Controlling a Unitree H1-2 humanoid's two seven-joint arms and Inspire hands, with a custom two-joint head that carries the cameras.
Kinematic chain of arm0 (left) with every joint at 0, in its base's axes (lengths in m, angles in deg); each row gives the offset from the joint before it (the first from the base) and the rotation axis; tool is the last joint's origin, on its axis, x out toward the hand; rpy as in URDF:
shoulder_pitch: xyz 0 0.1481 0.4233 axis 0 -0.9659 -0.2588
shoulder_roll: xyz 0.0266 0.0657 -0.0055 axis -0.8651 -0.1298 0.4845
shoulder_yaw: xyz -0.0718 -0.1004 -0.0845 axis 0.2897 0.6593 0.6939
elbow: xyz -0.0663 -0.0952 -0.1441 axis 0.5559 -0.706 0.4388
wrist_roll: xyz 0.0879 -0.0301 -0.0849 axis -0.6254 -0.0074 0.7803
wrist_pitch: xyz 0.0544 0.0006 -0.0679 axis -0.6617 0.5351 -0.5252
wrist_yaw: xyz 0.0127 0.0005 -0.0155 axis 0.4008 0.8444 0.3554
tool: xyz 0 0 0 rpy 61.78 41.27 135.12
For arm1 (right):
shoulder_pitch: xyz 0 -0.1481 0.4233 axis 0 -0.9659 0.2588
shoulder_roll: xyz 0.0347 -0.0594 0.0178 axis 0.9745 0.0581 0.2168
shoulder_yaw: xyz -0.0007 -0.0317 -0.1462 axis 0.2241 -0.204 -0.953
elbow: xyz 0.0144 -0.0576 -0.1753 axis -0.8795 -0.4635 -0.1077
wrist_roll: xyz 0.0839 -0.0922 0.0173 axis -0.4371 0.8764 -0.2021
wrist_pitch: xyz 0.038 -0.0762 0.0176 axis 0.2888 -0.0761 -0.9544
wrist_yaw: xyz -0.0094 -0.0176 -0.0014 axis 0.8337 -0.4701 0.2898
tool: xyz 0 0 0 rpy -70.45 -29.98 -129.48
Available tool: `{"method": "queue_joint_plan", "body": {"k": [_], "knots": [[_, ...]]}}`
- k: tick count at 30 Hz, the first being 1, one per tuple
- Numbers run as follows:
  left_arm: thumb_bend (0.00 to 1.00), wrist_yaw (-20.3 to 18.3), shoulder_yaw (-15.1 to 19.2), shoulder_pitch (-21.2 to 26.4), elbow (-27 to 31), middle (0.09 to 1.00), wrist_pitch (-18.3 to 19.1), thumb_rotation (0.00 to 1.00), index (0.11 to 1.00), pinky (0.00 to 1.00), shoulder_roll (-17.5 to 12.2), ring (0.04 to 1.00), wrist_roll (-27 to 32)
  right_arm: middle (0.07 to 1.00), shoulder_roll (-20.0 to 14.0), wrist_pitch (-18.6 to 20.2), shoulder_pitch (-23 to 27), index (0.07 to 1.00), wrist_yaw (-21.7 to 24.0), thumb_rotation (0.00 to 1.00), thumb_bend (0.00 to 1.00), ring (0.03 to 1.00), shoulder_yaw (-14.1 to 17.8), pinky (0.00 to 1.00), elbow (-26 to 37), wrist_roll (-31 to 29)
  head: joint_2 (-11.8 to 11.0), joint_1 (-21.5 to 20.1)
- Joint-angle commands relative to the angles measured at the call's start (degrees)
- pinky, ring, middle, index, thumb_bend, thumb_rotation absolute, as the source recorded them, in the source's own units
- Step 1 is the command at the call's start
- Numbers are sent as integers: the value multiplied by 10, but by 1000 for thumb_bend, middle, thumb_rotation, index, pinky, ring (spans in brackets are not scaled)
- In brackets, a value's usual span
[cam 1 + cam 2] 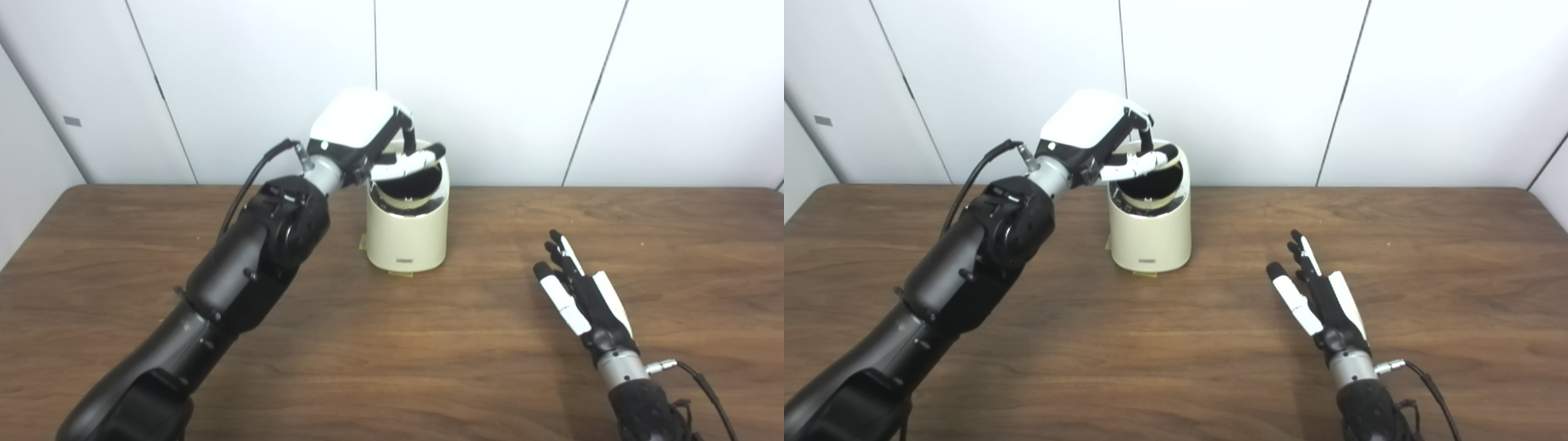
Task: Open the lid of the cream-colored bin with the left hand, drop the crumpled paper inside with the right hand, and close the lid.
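The cream-colored bin stands upright on the table, a little left of centre. Its lid is tipped open, and the dark inside shows below it. My left hand is over the top of the bin, with its fingers and thumb closed at the lid's raised rear edge. My right hand lies low over the table to the right of the bin, with its fingers spread and nothing in it. No crumpled paper is in view in either eye view.
The brown wooden table ends at a white panelled wall close behind the bin. Bits of yellow tape stick out from under the bin's base. My left forearm crosses the table's left half.
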Motion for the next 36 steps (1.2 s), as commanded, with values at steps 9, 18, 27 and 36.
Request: {"method": "queue_joint_plan", "body": {"k": [9,18,27,36], "knots": [[578,-18,-32,4,-11,836,-40,1000,585,820,-11,880,-86,908,2,14,10,985,23,1000,691,930,19,875,60,-39,1,-3],[604,-59,-49,-19,-17,888,-39,1000,705,901,-8,930,-125,894,-4,23,6,947,29,1000,698,935,20,976,80,-30,8,-2],[639,-43,-63,-37,-6,896,-53,1000,700,923,-9,938,-176,897,-10,38,12,948,31,1000,721,938,28,955,85,-27,11,0],[552,1,67,-57,48,826,-18,873,720,759,51,834,-43,905,-20,29,17,956,32,1000,732,939,32,935,77,-22,10,-3]]}}
